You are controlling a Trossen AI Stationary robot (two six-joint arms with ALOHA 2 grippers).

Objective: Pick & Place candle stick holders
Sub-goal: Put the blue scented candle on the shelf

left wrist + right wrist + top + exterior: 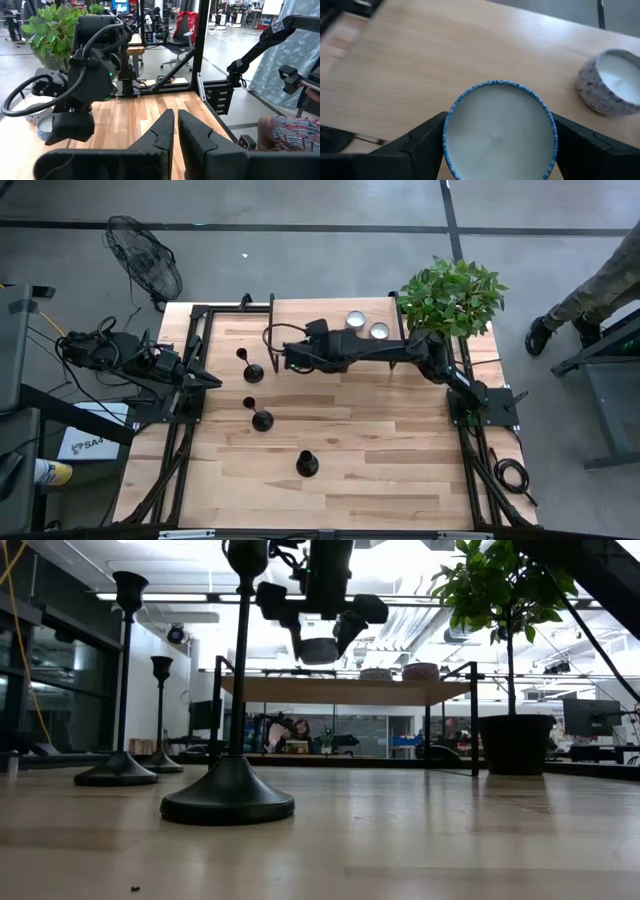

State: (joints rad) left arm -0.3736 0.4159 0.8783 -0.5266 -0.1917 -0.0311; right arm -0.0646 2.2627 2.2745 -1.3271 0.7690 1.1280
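High view first: I see three black candle stick holders standing upright on the desk (400,440), left of centre. One (252,370) stands toward the far side, one (261,419) sits just nearer than it, and the third (307,464) is nearest the front edge, apart from the other two. None of them is touched by either arm.

My right arm reaches across the far half of the desk from its mount on the right edge. In the right wrist view its gripper (499,137) is spread wide around a round candle tin with a blue-patterned rim (499,131), one finger on each side of it; they grip it and it is off the desk. A second, speckled candle (612,82) sits on the wood well apart from it. In the high view two round candles (356,319) (380,331) show near the potted plant (452,295) at the far right corner.

My left gripper (175,135) waits at the desk's left edge, fingers nearly together with only a thin gap, holding nothing.

Low view shows the nearest holder (232,690) large in front, the other two (122,680) (161,715) behind on the left.
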